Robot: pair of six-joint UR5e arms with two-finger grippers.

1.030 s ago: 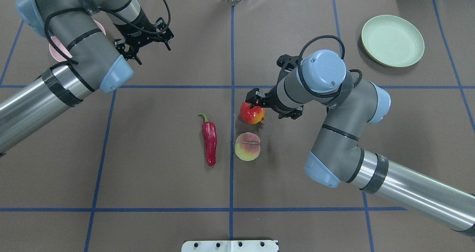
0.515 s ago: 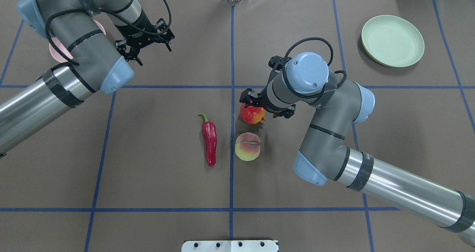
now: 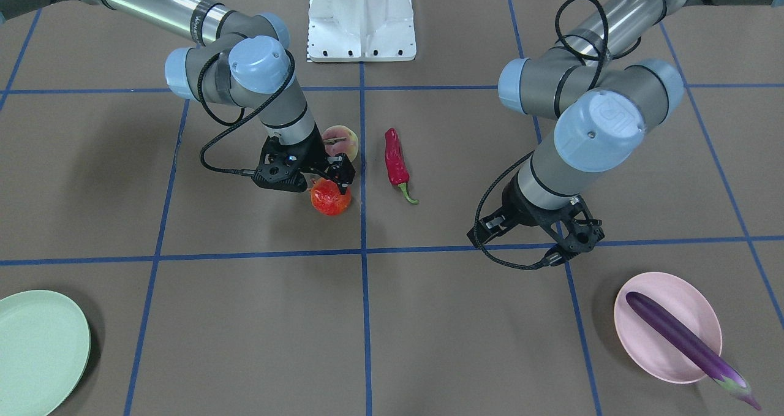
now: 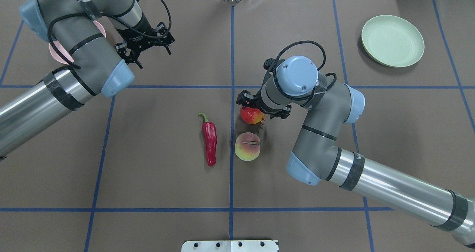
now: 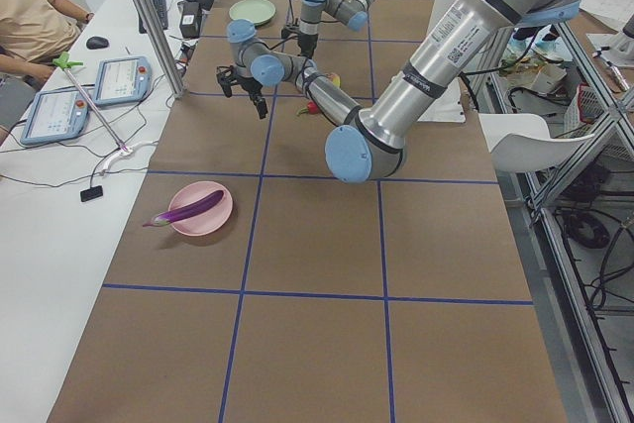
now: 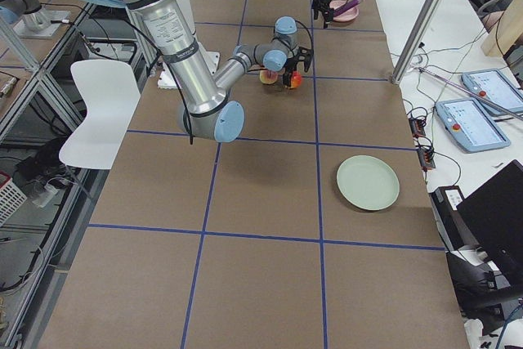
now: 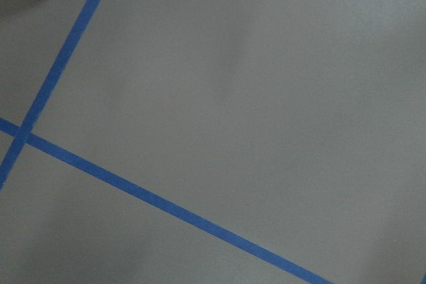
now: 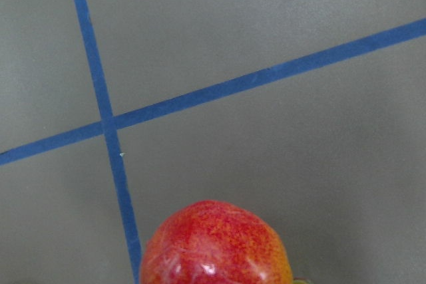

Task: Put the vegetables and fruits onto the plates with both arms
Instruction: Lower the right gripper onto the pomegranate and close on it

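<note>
Brown taped surface (image 4: 156, 177): eggplant (image 3: 674, 333) already on pink plate (image 3: 643, 350) at 10 o'clock, so left gripper (image 4: 155, 56) hangs nearby, jaws apart, empty. Right gripper (image 3: 324, 183) over centre pomegranate (image 3: 331, 201), jaws apart astride it. Likely bound for green plate (image 4: 392, 40), 2 o'clock.

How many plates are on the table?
2. A pale mint-green round plate sits empty at the robot's far right. A pale pink round plate sits at its far left, holding a long purple eggplant.
</note>
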